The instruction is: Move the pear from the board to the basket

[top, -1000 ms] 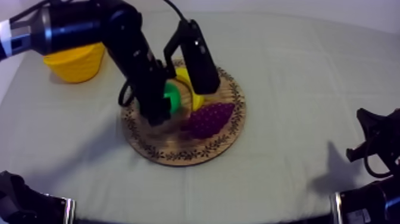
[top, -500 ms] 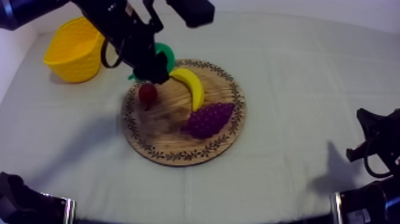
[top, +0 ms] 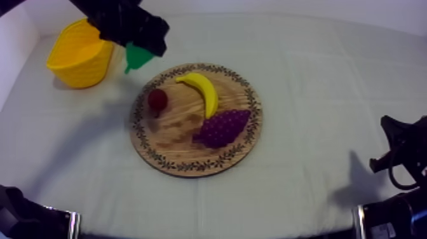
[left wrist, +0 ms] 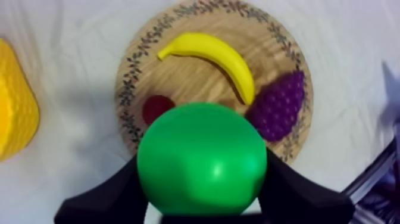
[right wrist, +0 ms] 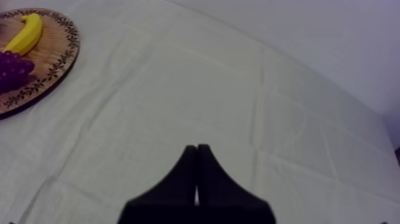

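The green pear (top: 136, 56) hangs in the air between the yellow basket (top: 77, 54) and the wooden board (top: 197, 118), held by my left gripper (top: 141, 46). In the left wrist view the pear (left wrist: 201, 158) sits large between the two black fingers (left wrist: 107, 196), above the board (left wrist: 196, 83) and to the side of the basket (left wrist: 15, 107). My right gripper (right wrist: 197, 156) rests low at the table's right side, its fingers together as a narrow wedge over bare cloth.
On the board lie a banana (top: 202, 91), a bunch of grapes (top: 222, 126) and a small red fruit (top: 157, 99). The basket stands at the far left, near the table's back edge. The board's edge (right wrist: 56, 65) lies far from the right gripper.
My left arm has lifted the pear off the board and carried it up and to the left toward the basket. The small red fruit has come into sight. The right arm is still.
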You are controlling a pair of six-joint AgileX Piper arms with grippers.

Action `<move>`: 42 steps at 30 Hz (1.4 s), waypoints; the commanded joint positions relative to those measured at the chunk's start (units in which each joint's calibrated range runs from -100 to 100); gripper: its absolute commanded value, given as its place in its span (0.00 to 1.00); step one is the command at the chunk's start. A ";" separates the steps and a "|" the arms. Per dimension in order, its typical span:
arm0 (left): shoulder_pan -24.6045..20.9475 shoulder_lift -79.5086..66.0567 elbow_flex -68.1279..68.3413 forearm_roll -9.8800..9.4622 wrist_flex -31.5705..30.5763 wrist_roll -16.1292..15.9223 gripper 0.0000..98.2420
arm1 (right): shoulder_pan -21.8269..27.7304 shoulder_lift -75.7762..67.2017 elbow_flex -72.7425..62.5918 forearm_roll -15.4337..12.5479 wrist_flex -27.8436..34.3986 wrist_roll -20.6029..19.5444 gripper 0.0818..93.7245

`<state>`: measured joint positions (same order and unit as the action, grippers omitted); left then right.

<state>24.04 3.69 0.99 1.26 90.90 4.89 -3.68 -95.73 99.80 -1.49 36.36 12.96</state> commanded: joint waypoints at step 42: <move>-26.41 22.61 -30.98 -0.66 7.36 -7.93 0.45 | -0.07 -0.03 -0.02 0.00 0.02 -0.04 0.00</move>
<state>-2.23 24.81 -29.91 0.47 98.35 -2.91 -3.72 -95.73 99.80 -1.49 36.36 12.93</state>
